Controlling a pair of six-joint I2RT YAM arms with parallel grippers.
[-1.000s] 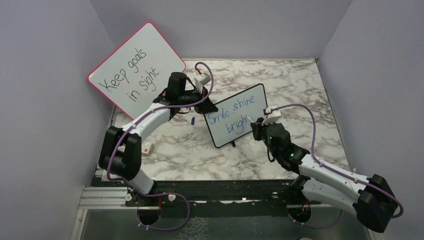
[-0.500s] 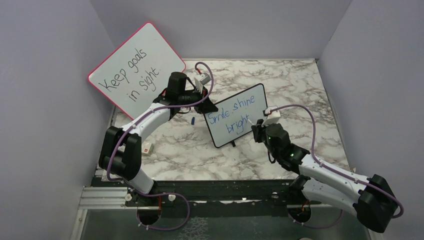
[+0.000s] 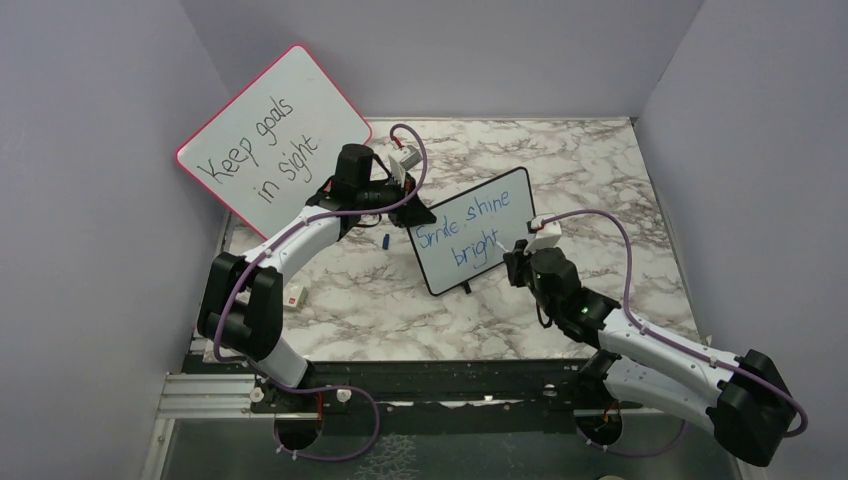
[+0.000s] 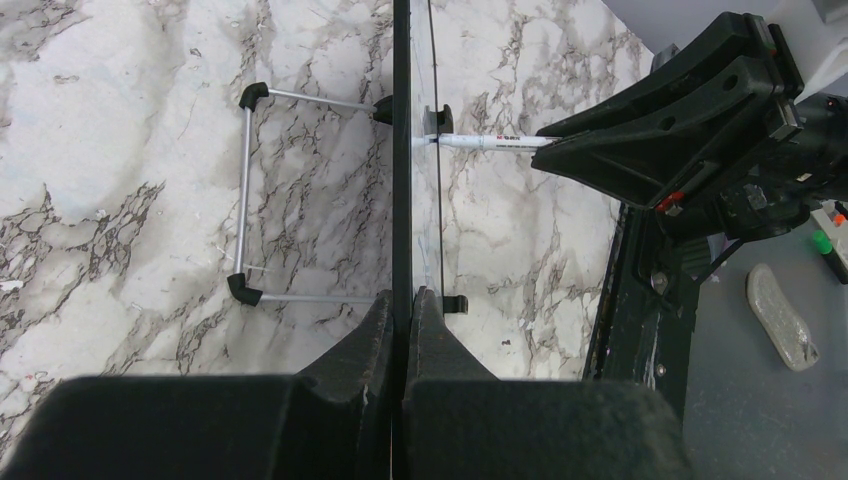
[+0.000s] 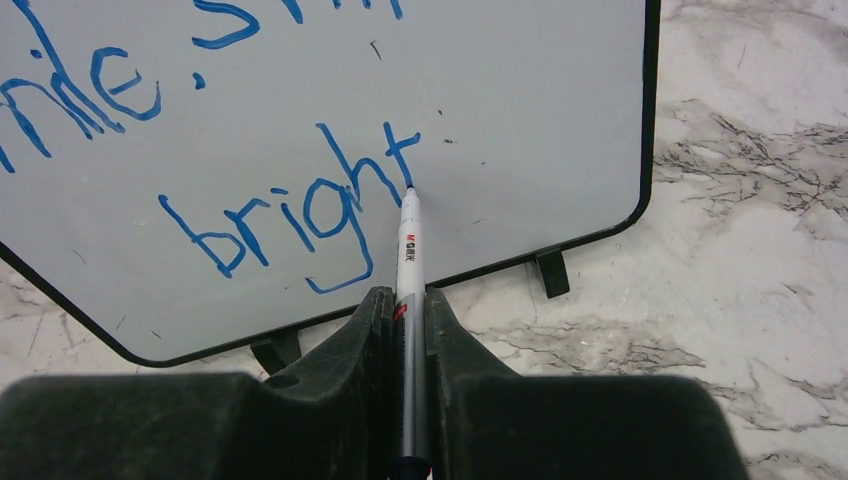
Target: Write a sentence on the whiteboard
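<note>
The small black-framed whiteboard (image 3: 442, 270) stands tilted on the marble table. My left gripper (image 3: 410, 213) is shut on its upper left edge; the left wrist view has the whiteboard (image 4: 402, 150) edge-on between the closed fingers of the gripper (image 4: 402, 298). The sentence (image 3: 470, 228) in blue reads "Smile, shine bright" over two lines. My right gripper (image 5: 408, 295) is shut on a white marker (image 5: 408, 250). The marker's tip touches the whiteboard (image 5: 520, 110) at the foot of the "t" in "bright" (image 5: 300, 210). Seen from above, the right gripper (image 3: 515, 262) sits at the board's lower right.
A larger red-framed board (image 3: 275, 135) reading "Keep goals in sight" leans against the left wall. A blue marker cap (image 3: 385, 241) lies on the table left of the whiteboard, and a small white item (image 3: 293, 294) sits near the left arm. A wire stand (image 4: 245, 190) props the board from behind.
The "t" at the end of "bright" has appeared. My right gripper has slid slightly down the board with the marker. The left arm has not moved.
</note>
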